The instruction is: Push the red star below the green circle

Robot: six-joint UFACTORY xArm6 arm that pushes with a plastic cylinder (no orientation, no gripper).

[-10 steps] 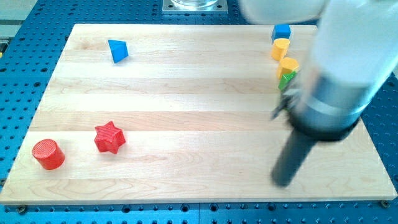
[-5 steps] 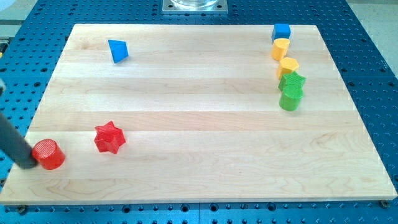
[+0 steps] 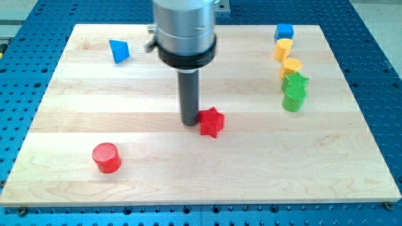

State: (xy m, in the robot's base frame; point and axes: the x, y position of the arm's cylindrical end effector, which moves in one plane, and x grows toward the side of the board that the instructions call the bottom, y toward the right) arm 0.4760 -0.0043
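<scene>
The red star (image 3: 212, 122) lies near the middle of the wooden board (image 3: 75, 94). My tip (image 3: 190, 122) stands right at the star's left side, touching or nearly touching it. The green circle (image 3: 292, 100) sits at the view's right, to the right of the star and slightly higher. It is the lowest block in a column, directly under a green star (image 3: 295, 82).
A red cylinder (image 3: 106, 157) sits at the lower left. A blue triangle (image 3: 119, 50) lies at the upper left. Above the green star, the right column holds two yellow blocks (image 3: 291, 66) (image 3: 283, 48) and a blue cube (image 3: 284, 31).
My tip went from the lower right to the far left, then to the middle. The red star moved right and a little up. The red cylinder moved right.
</scene>
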